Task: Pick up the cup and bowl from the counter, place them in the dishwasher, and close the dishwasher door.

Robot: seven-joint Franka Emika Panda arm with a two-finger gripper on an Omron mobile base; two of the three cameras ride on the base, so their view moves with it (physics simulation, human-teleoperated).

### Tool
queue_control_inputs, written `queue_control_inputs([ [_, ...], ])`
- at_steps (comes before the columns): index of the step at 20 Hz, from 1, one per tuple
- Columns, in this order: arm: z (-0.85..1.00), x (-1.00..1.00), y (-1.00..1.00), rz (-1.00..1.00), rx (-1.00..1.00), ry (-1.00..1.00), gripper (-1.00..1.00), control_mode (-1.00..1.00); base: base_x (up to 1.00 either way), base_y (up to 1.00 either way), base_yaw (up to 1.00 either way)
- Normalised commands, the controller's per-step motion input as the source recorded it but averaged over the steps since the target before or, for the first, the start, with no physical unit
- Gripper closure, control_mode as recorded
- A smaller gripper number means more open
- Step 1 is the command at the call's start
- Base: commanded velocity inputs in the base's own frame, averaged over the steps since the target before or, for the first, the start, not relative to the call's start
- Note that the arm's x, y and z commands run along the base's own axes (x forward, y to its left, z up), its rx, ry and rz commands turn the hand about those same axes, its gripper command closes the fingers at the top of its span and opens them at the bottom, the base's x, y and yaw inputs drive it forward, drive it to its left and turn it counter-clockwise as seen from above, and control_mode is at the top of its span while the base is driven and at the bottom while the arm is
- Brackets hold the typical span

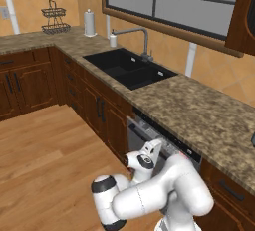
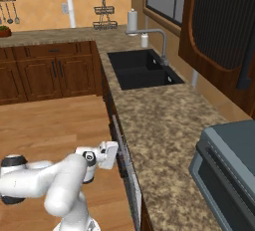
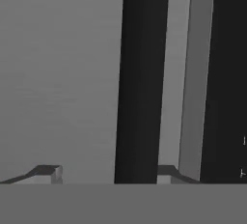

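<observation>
- Dishwasher (image 1: 164, 148): set under the counter (image 1: 199, 110), right of the sink (image 1: 127, 68).
- Door (image 2: 124, 168): near upright, almost shut; judged the closing step.
- Handle (image 3: 140, 78): dark bar, standing between the fingertips (image 3: 46, 174).
- Claw (image 3: 106, 175): jaws apart, straddling the bar; contact cannot be told.
- Cup, bowl: likely inside.

White arm folded low, elbow bent, wrist reaching forward; gripper (image 3: 107, 174) level, its two dark fingertips (image 3: 46, 172) set apart, nothing visibly clamped between.
</observation>
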Motion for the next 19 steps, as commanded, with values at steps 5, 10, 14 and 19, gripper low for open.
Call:
queue_control_inputs([
  [5,-0.63,0.35,-0.82,-0.27,-0.25,-0.04,-1.00,-1.00,0.00,0.00,0.00],
  [10,-0.90,0.07,-0.50,-0.22,-0.33,-0.11,-1.00,-1.00,0.00,0.00,0.00],
  [14,-0.97,0.04,-0.33,-0.19,-0.37,-0.15,-1.00,-1.00,0.00,0.00,0.00],
  [19,-0.84,0.03,-0.14,-0.17,-0.34,-0.10,-1.00,-1.00,0.00,0.00,0.00],
])
